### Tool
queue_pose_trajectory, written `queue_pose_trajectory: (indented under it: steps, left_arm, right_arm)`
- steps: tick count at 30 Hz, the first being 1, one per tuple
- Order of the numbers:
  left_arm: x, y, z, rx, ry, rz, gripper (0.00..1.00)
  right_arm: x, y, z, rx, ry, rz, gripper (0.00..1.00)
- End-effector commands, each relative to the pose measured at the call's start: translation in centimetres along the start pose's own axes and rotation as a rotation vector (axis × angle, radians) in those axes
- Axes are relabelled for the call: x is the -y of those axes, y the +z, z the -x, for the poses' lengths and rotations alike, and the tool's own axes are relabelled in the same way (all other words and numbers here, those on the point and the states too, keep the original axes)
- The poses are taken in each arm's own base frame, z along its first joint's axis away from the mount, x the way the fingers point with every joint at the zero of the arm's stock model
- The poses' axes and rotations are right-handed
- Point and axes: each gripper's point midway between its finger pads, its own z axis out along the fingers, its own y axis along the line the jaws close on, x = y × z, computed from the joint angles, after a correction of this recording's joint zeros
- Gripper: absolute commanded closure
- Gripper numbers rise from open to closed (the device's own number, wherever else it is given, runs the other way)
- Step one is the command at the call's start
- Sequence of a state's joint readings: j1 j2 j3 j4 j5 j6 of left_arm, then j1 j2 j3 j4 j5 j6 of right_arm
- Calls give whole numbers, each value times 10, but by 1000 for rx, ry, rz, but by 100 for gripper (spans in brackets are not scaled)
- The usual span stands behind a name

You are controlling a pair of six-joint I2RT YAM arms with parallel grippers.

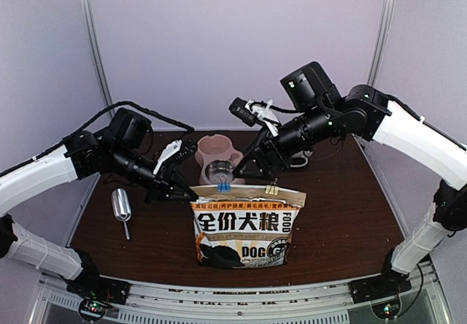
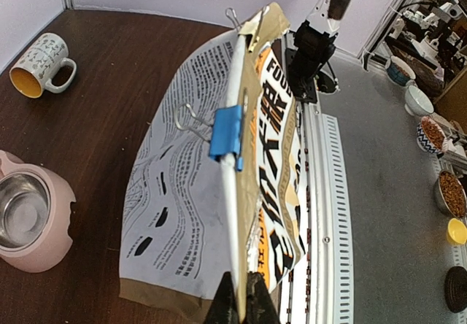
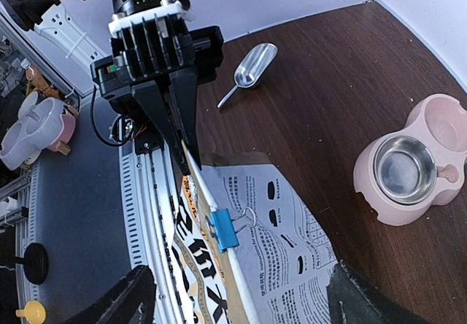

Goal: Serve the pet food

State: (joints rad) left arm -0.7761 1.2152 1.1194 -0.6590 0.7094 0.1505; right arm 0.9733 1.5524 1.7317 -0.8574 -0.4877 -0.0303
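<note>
The pet food is hidden; the kraft and white "DOG" bag (image 1: 244, 225) stands shut at the table's front. A blue binder clip (image 1: 222, 187) and a gold clip (image 1: 272, 188) pinch its folded top. My left gripper (image 1: 187, 191) is shut on the bag's top left corner; in the left wrist view the fingers (image 2: 222, 306) pinch the top edge, with the blue clip (image 2: 226, 133) further along. My right gripper (image 1: 255, 172) is open and empty, hovering just above the bag's top. In the right wrist view its gripper (image 3: 241, 306) straddles the edge near the blue clip (image 3: 224, 229).
A pink double bowl (image 1: 217, 160) with an empty steel insert sits behind the bag. A metal scoop (image 1: 121, 207) lies at the left. A white mug (image 2: 40, 65) lies on its side at the back right. The table's front rail (image 2: 321, 193) runs right beside the bag.
</note>
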Motion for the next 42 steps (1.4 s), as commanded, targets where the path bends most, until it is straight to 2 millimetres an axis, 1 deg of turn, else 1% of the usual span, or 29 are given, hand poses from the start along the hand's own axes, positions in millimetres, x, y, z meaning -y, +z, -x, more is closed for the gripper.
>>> queue_pose_trajectory:
  steps: [1, 8, 12, 13, 17, 20, 24, 27, 30, 40, 42]
  left_arm:
    - [8, -3, 22, 72, 72, -8, 100]
    - [8, -2, 22, 69, 68, -10, 100]
    - [10, -3, 22, 71, 73, -12, 100]
    - [10, -3, 22, 71, 74, -10, 100]
    - [11, -3, 22, 71, 77, -8, 100]
    - [11, -2, 21, 67, 77, -7, 100]
    - [11, -1, 20, 62, 78, -3, 100]
    - [9, -2, 20, 59, 81, 10, 100]
    - [8, -2, 20, 58, 83, 19, 100]
    - [5, -1, 18, 47, 82, 30, 100]
    - [5, -1, 17, 44, 82, 31, 100]
  right_arm:
    - [-12, 3, 1, -35, -53, 31, 19]
    - [-18, 21, 0, -99, -96, 73, 27]
    - [-12, 29, 2, -112, -105, 56, 29]
    - [-10, 33, 2, -117, -102, 48, 29]
    - [-7, 39, 3, -123, -101, 47, 20]
    - [-6, 44, 1, -136, -97, 62, 18]
    - [-10, 49, -3, -150, -76, 125, 18]
    - [-14, 50, -4, -157, -71, 151, 18]
    - [-23, 49, -5, -163, -68, 205, 18]
    - [-44, 36, -5, -160, -89, 285, 28]
    - [-46, 35, -4, -155, -95, 295, 30]
